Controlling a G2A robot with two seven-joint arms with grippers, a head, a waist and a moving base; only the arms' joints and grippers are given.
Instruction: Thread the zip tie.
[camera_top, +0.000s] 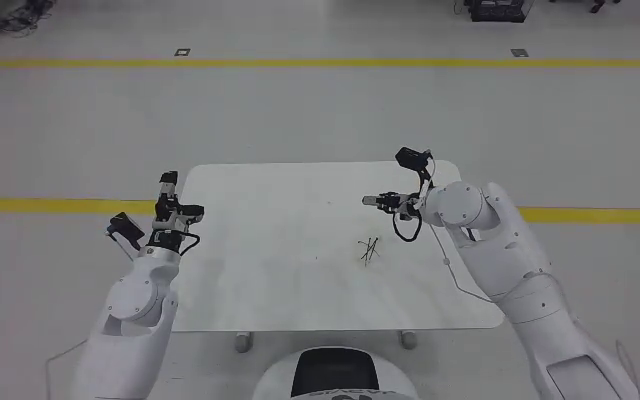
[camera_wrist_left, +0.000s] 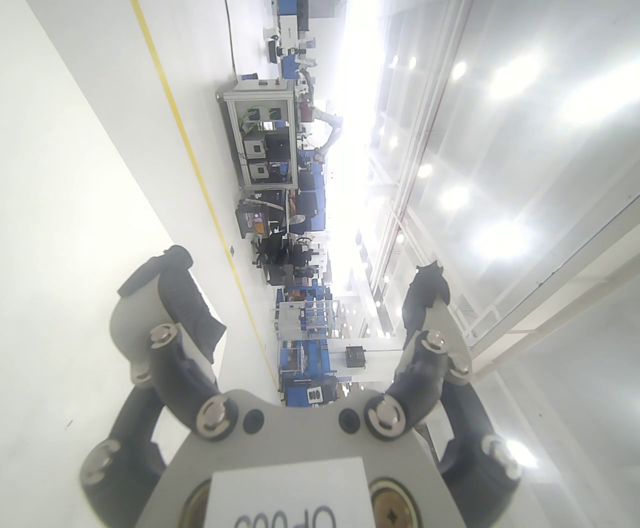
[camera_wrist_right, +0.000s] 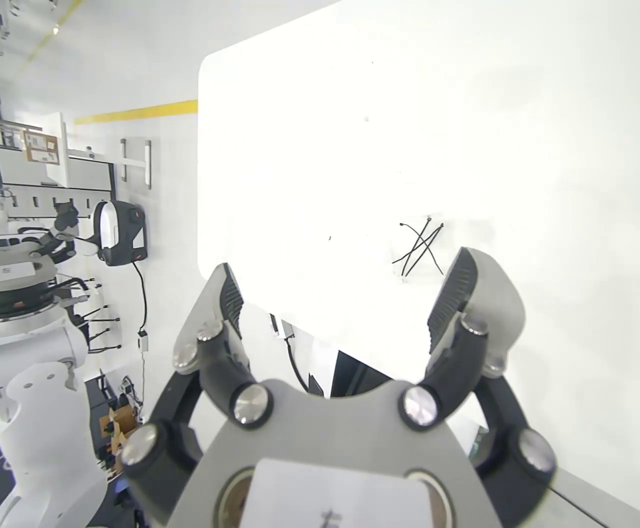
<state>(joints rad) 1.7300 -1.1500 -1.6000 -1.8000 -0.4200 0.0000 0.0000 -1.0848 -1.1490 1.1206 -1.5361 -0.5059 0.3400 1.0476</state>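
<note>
The left gripper (camera_top: 172, 200) stands at the 9 o'clock edge of the desk (camera_top: 280, 280), fingers spread wide and holding nothing. Black zip ties (camera_top: 369, 250) lie crossed in a small heap on the desk, toward 4 o'clock of its centre. The right gripper (camera_top: 375, 200) hangs at 12 o'clock of the heap, apart from it, fingers wide and empty.

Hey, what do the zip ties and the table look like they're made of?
Zip ties: probably black plastic, matte; thin strips, slightly curved, lying crossed. Table: smooth white top, perhaps laminate or painted board; even, grainless surface with rounded corners leaves it open.
</note>
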